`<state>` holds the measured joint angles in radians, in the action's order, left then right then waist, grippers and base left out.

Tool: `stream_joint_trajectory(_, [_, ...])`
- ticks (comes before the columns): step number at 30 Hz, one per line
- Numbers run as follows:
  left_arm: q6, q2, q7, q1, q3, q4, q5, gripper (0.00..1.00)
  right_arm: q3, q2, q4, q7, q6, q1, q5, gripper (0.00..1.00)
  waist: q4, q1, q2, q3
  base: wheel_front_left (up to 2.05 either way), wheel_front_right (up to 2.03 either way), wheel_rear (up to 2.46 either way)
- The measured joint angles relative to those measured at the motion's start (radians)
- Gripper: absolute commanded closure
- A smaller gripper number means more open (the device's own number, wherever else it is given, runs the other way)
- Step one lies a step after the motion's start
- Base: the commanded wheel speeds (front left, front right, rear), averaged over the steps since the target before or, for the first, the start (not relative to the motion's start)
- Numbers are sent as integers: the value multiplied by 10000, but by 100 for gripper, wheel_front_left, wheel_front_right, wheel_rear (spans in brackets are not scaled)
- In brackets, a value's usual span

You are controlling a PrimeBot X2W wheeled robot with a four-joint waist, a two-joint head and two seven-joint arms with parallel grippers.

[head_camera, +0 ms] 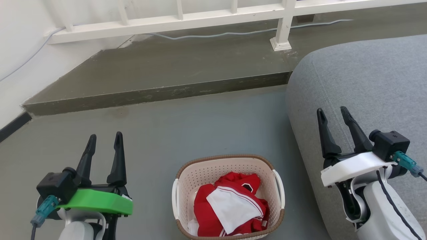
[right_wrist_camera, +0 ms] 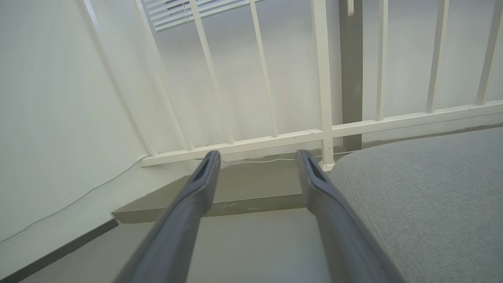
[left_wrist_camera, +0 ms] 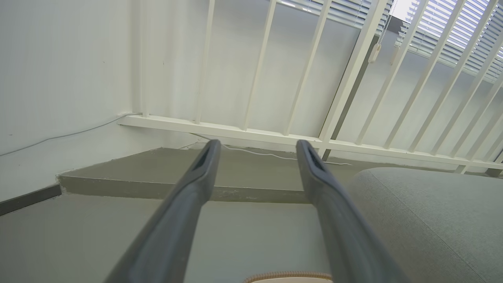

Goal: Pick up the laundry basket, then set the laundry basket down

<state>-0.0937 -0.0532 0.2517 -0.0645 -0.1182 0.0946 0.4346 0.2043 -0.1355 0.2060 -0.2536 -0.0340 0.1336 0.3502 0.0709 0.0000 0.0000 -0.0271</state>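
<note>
The laundry basket [head_camera: 188, 170] rests on the grey floor at the bottom middle of the head view, cream with a brown rim and white side handles, holding red and white clothes [head_camera: 230, 206]. A sliver of its rim [left_wrist_camera: 289, 276] peeks in at the bottom of the left wrist view. My left gripper [head_camera: 104, 138] stands open to the basket's left, apart from it, fingers empty. On the other side my right gripper [head_camera: 332, 111] hangs open over the sofa edge, higher than the basket, holding nothing. Both wrist views look past spread fingers [left_wrist_camera: 204, 165] [right_wrist_camera: 204, 167] toward the railing.
A grey sofa [head_camera: 367, 83] fills the right side, close to the basket. A raised concrete step [head_camera: 156, 91] crosses the floor ahead, with a white railing [head_camera: 200, 20] and a cable [head_camera: 233, 33] behind it. A white wall [head_camera: 20, 50] closes the left.
</note>
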Motion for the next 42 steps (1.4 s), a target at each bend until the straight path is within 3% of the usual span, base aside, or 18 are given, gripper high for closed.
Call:
stream_joint_trajectory(4, [-71,21,0,80,35,-4,-113,0,-52,61,0,0,-10,-2,-88,0,40,0,0,-8,0,0,0])
stream_joint_trajectory(5, [-100,25,0,83,17,2,-113,100,-65,63,0,0,-12,-2,-94,100,49,0,0,-8,0,0,0])
stream_joint_trajectory(17, [-102,125,-150,392,-94,646,430,100,-144,280,581,138,-10,-600,401,100,13,0,0,6,0,0,0])
stream_joint_trajectory(42, [-105,132,-1089,389,422,928,3524,100,-1003,435,616,1127,-196,-598,3754,100,-187,0,0,72,0,0,0])
